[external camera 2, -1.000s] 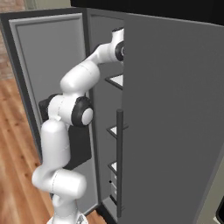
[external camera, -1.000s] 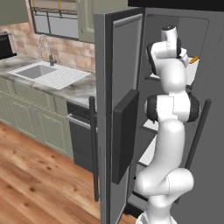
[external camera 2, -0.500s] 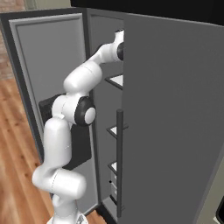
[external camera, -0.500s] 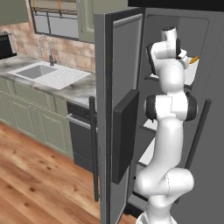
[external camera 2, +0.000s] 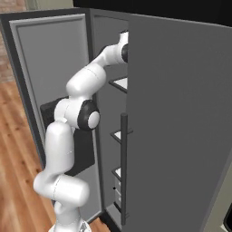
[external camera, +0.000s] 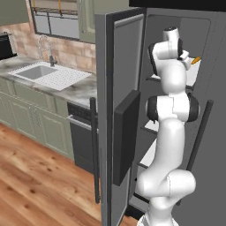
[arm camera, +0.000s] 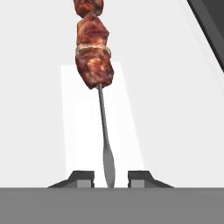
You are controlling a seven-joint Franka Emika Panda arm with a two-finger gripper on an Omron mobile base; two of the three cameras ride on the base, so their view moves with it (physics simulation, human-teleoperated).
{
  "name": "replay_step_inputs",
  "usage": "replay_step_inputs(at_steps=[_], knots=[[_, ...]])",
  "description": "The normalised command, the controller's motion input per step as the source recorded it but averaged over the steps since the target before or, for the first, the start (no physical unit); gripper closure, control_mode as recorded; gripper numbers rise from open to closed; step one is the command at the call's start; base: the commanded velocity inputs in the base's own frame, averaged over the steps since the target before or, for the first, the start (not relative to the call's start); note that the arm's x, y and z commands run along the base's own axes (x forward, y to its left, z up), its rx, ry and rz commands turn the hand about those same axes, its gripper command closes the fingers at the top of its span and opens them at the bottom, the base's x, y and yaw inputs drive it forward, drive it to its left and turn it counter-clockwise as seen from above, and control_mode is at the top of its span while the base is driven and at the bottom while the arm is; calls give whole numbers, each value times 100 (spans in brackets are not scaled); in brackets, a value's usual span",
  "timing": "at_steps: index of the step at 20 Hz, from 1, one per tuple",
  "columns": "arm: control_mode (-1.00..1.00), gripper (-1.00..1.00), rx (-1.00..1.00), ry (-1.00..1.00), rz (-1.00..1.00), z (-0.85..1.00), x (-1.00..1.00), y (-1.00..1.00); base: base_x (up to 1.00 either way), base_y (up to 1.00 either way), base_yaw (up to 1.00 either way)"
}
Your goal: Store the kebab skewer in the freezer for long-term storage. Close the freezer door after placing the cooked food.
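Observation:
The kebab skewer carries brown meat chunks on a thin metal stick, and its flat end sits between my fingertips. My gripper is open around it, above a white freezer shelf. From the left base view the gripper is high inside the freezer, and the skewer's orange tip pokes out to its right. The freezer door stands wide open with its black dispenser panel facing me. In the right base view the arm reaches in behind the plain right-hand door, which hides the hand.
Lower white shelves sit below the hand. Left of the open door are a dark dishwasher, a marble counter with a sink and green cabinets. The door's long dark handle hangs over the wooden floor.
The arm has leaned a little further into the freezer, its fingers open around the skewer. The door has not moved.

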Motion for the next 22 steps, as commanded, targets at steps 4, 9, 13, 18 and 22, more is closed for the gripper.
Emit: replay_step_inputs(at_steps=[4, 9, 13, 18, 22], knots=[[-100, -100, 3, 0, 0, -18, 0, 0, 0, 0, 0], [-100, -100, 3, 0, 0, -15, 0, 0, 0, 0, 0], [-100, -100, 2, 0, 0, -8, 0, 0, 0, 0, 0], [-100, -100, 0, -1, 0, 0, 0, 4, 0, 0, 0], [-100, -100, 0, 0, -1, 0, -9, 23, 0, 0, 0]])
